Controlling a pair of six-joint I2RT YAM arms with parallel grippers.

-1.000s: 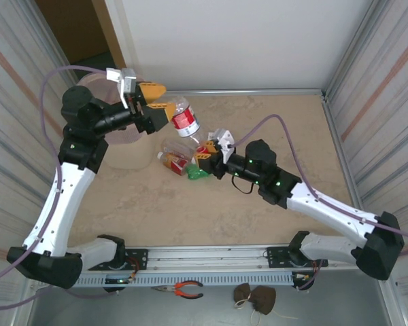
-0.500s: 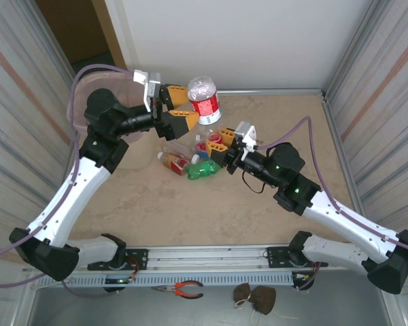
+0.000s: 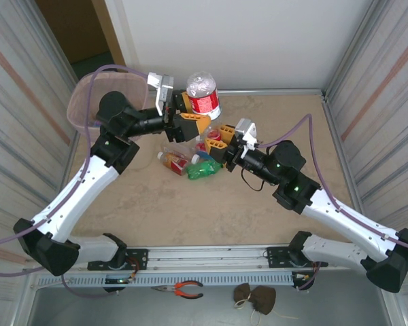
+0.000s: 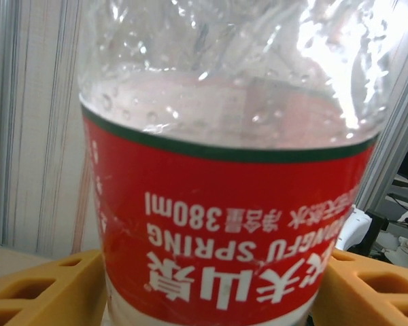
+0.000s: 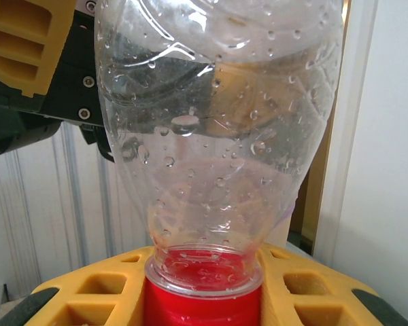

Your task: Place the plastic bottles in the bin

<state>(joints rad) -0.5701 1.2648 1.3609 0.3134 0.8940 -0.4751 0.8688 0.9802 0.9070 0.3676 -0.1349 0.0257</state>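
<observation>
A clear plastic bottle [image 3: 203,92] with a red label [image 4: 217,224] stands raised off the table, base up, red cap [image 5: 202,309] down. My right gripper [image 3: 217,138] is shut on its cap and neck, yellow fingers [image 5: 88,292] on either side. My left gripper [image 3: 194,114] reaches in from the left and is closing round the labelled body, one yellow finger [image 4: 41,285] on each side, not yet gripping. The pale pink bin [image 3: 103,96] stands at the far left behind the left arm. A red-labelled bottle [image 3: 173,161] and a green bottle [image 3: 205,170] lie on the table beneath both grippers.
Orange-handled pliers [image 3: 181,290] and a brown object [image 3: 255,297] lie in front of the base rail. Metal walls line both sides and a white wall [image 3: 258,41] closes the back. Purple cables loop over both arms.
The right gripper lifted the bottle upright and a little right. The left arm swung from the bin side towards it, and its jaws narrowed around the label.
</observation>
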